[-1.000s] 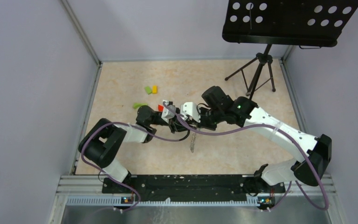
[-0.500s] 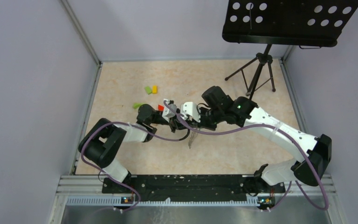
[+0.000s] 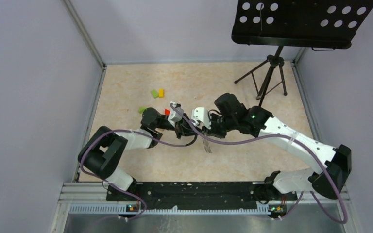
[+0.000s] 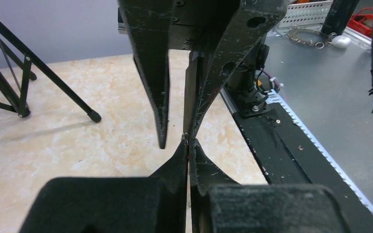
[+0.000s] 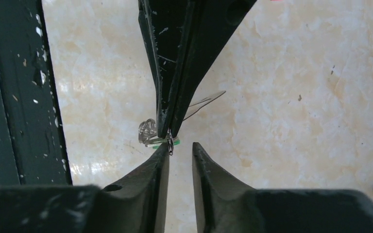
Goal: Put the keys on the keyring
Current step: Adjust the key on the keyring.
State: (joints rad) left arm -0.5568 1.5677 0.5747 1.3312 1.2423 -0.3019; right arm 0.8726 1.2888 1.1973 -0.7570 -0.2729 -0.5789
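My two grippers meet tip to tip over the middle of the table. The left gripper is shut, with a thin wire of the keyring pinched at its very tips. In the right wrist view the ring shows as a thin loop sticking out beside the left fingers. The keys are silver, with a green tag on one. They hang in a bunch just below those tips. My right gripper is open by a narrow gap with nothing between its fingers. Its left fingertip touches the wire.
Small coloured blocks lie behind the left arm: green, yellow, green and red. A black music stand on a tripod stands at the back right. Grey walls enclose three sides. The arms' base rail runs along the near edge.
The left gripper has closed on the ring wire and the right gripper has opened. The hanging keys have swung slightly right and hang shorter.
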